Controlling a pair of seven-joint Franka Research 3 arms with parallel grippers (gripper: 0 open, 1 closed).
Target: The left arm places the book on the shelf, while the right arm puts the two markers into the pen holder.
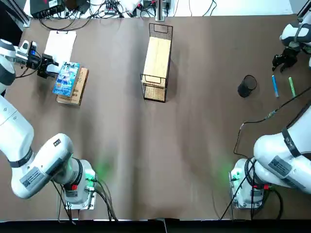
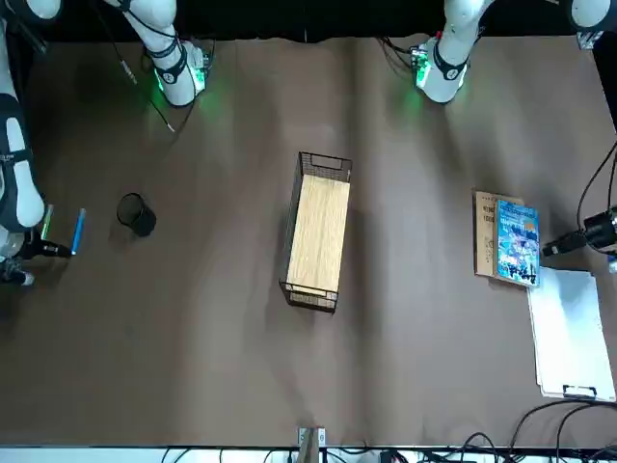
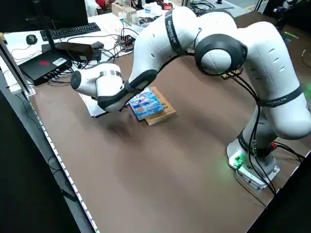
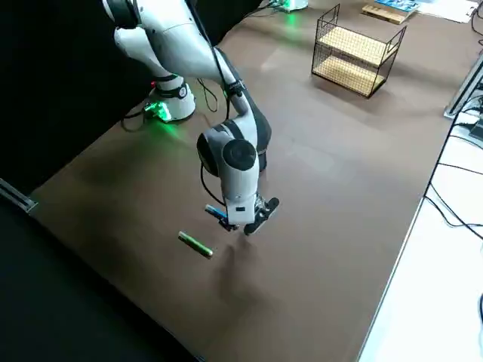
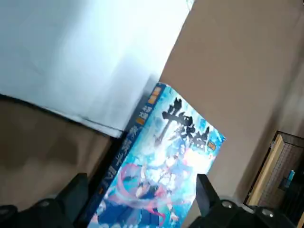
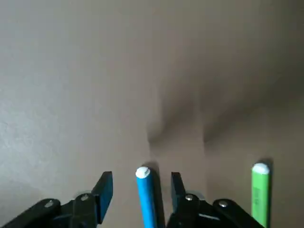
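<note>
Fingers (image 6: 104,197) parted on the right gripper (image 6: 140,194), the blue marker (image 6: 147,199) seemingly between; left's (image 5: 206,192) straddle the book (image 5: 164,161), apart.

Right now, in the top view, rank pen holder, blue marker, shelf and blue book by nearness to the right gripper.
1. Blue marker, baseward of the right gripper
2. Pen holder, left of the marker
3. Shelf, mid-table
4. Blue book, far left

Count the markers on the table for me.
2. The blue marker lies on the table in front of the right arm's open tool, nearer the pen holder; the green marker lies beside it, farther from the holder.
</note>
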